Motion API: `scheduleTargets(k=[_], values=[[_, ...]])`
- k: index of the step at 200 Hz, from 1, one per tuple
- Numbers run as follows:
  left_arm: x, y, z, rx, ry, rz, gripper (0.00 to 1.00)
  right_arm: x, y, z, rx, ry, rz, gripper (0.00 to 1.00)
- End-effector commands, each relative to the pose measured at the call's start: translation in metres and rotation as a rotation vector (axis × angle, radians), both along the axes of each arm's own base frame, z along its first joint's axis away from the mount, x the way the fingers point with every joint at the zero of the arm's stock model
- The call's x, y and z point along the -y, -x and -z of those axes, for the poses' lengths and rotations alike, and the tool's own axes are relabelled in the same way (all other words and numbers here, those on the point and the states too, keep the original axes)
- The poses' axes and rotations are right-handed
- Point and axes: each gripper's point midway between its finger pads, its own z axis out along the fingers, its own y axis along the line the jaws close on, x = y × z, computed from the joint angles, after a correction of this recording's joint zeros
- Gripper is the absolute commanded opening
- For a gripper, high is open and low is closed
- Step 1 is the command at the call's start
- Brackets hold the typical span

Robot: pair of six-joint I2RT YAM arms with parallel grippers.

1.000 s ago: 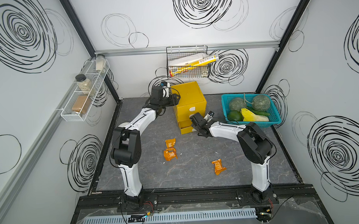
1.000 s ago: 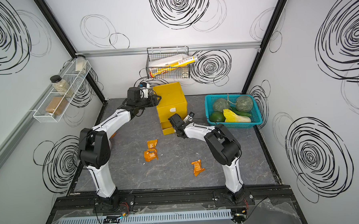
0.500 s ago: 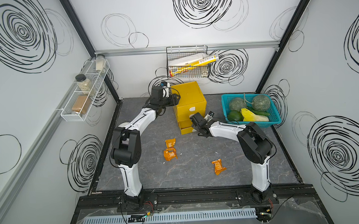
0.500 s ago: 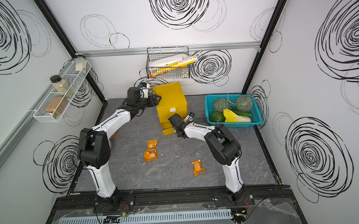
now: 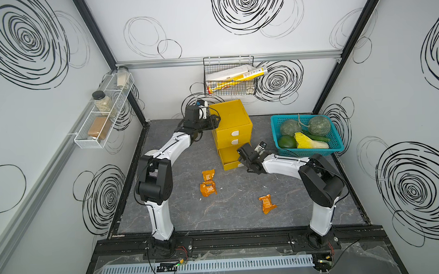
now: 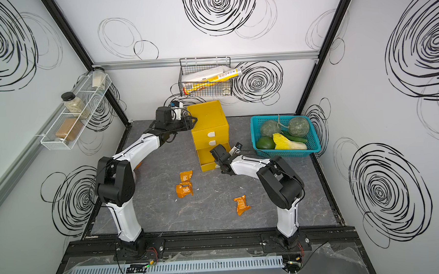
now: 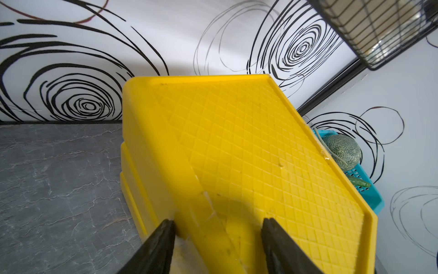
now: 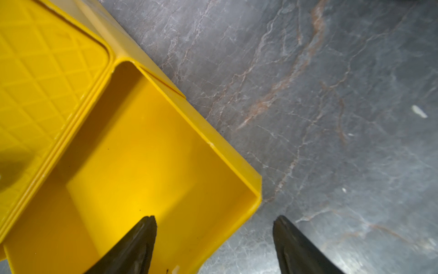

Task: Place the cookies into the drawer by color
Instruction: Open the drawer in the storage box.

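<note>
- Some change is to be found over the last second: the bottom drawer has come further out and the right arm has moved toward the front, while the left arm and the packets are seen in the same places as before.
- The yellow chest of drawers (image 5: pixel 231 119) is placed at the back of the worktop (image 5: pixel 217 219), near the teal basket (image 5: pixel 338 147). Its two upper drawers are shut, and the bottom drawer (image 5: pixel 229 157) is pulled out toward the front.
- In the right wrist view, the part of this drawer that can be seen is bare; no packet is found in it.
- At the end of the left arm (image 5: pixel 174 144), the left jaws are held partly apart astride the top edge of the chest on its left side. Whether this edge is really pinched cannot be told.
- At the end of the right arm (image 5: pixel 280 163), the right jaws are spread wide and nothing is held. One finger is over the open drawer, the other over the worktop beside its corner.
- Three orange cookie packets are left on the worktop. One packet (image 5: pixel 208 175) lies just beside a second packet (image 5: pixel 208 189) in front of the drawer, and a third packet (image 5: pixel 267 204) lies well apart, nearer the front. No green or black packet is seen.
- From the drawer's wider opening it is judged that the drawer is now ready, and that an orange packet must be fetched next.
</note>
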Motion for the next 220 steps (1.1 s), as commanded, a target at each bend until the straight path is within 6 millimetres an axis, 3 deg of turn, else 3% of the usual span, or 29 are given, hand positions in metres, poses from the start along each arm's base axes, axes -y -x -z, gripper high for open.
scheduleTargets(k=[1, 50, 95, 126, 148, 185, 220], values=[[0.005, 0.031, 0.068, -0.221, -0.066, 0.050, 0.64, 0.009, 0.014, -0.003, -0.029, 0.042, -0.016, 0.83], [0.005, 0.033, 0.050, -0.178, -0.076, 0.048, 0.74, 0.018, 0.021, -0.049, 0.078, 0.037, -0.071, 0.86], [0.003, 0.037, 0.006, -0.069, -0.101, 0.033, 0.80, 0.046, 0.057, -0.061, 0.119, 0.083, -0.190, 0.86], [-0.001, 0.047, -0.029, 0.013, -0.120, 0.023, 0.89, 0.057, 0.081, -0.081, 0.180, 0.114, -0.326, 0.87], [-0.003, 0.061, -0.053, 0.069, -0.152, 0.017, 0.99, 0.060, 0.099, -0.096, 0.235, 0.110, -0.442, 0.88], [-0.005, 0.095, -0.083, 0.172, -0.191, 0.030, 0.99, 0.069, 0.125, -0.119, 0.352, 0.074, -0.540, 0.88], [-0.010, 0.131, -0.102, 0.251, -0.240, 0.091, 0.99, 0.076, 0.142, -0.117, 0.326, 0.116, -0.611, 0.87]])
